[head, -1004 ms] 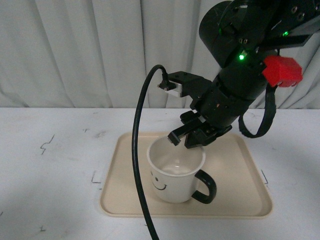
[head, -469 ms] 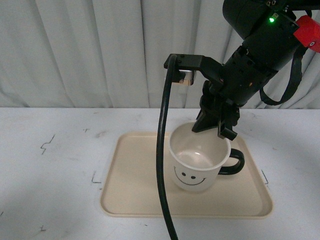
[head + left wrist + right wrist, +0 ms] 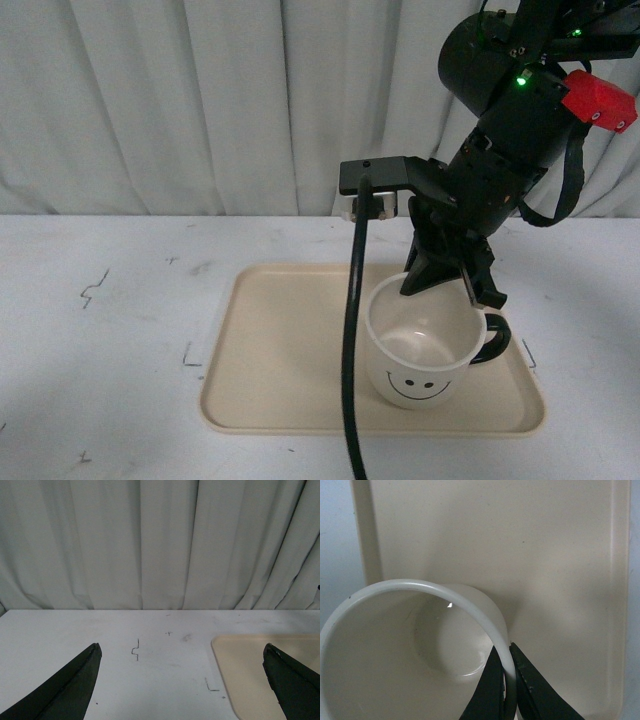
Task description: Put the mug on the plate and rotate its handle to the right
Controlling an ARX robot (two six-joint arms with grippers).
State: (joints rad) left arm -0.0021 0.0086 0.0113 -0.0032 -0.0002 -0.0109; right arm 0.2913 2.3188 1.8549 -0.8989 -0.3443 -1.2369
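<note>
**Mug on the plate, handle to the right, right gripper pinching its rim**

The cream-white wide mug with a black smiley face [image 3: 425, 350] sits upright in the right half of the large flat beige rectangular plastic plate [image 3: 290, 350], nearer the near rim than the far one. Its thick glossy black C-shaped handle [image 3: 495, 340] sticks out to the right, reaching towards the plate's right rim. The smiley face [image 3: 418, 383] looks to the near side. The mug is empty inside.

The right gripper [image 3: 455, 288] comes down from above onto the mug's far rim, slightly left of its middle. In the right wrist view its two dark fingers [image 3: 485, 690] are nearly closed, with only the thin wall of the mug [image 3: 410, 587] between them (one finger inside the cup, one outside). Bare plate [image 3: 560, 555] shows beyond the mug there.

A thick black cable [image 3: 352, 350] hangs from the right arm and crosses in front of the mug's left side. A red block [image 3: 598, 100] sits high on that arm.

The left gripper [image 3: 182, 647] is spread wide and has nothing between its fingers. It hangs above the white worktop [image 3: 100, 640], left of the plate, whose corner [image 3: 250, 670] shows in its view. Pale pleated curtains [image 3: 200, 100] close off the far side.
</note>
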